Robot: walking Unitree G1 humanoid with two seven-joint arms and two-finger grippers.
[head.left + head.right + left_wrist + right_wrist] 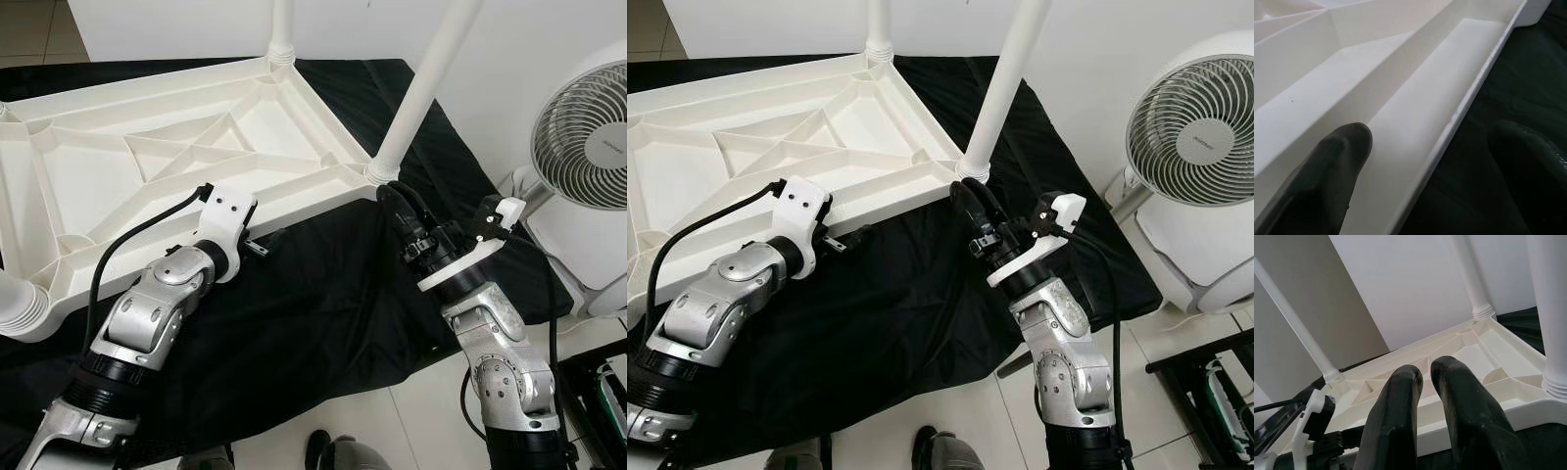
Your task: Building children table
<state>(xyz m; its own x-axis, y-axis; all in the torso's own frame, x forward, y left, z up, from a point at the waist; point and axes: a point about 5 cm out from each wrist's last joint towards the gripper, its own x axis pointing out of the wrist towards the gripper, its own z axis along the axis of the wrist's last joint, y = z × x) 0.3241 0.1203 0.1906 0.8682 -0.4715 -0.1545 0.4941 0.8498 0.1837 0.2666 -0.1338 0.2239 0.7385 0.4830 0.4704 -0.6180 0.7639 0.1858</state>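
Fingers of the left gripper stood wide apart and straddled the near rim of the upside-down white plastic children's table top, one black finger inside the long edge channel and the other outside over the black cloth; whether either pressed on the rim could not be told. That ribbed table top lay underside-up on the cloth, filling the scene from about nine o'clock to twelve o'clock of the head view, with its near right corner close to the centre. Three round white plastic legs rose from its corner sockets: the near-right leg at roughly one o'clock, the far-right leg at twelve o'clock, and a third leg at the far left corner, seen from the right wrist. A fourth white ridged cylinder lay at the near left corner at nine o'clock. The right gripper sat just beside the base of the near-right leg, at about four o'clock from that socket, its two fingers nearly together with a thin gap and nothing between them, aimed across the table top. A white pedestal fan stood on the tiled floor at three o'clock, well apart from the table.
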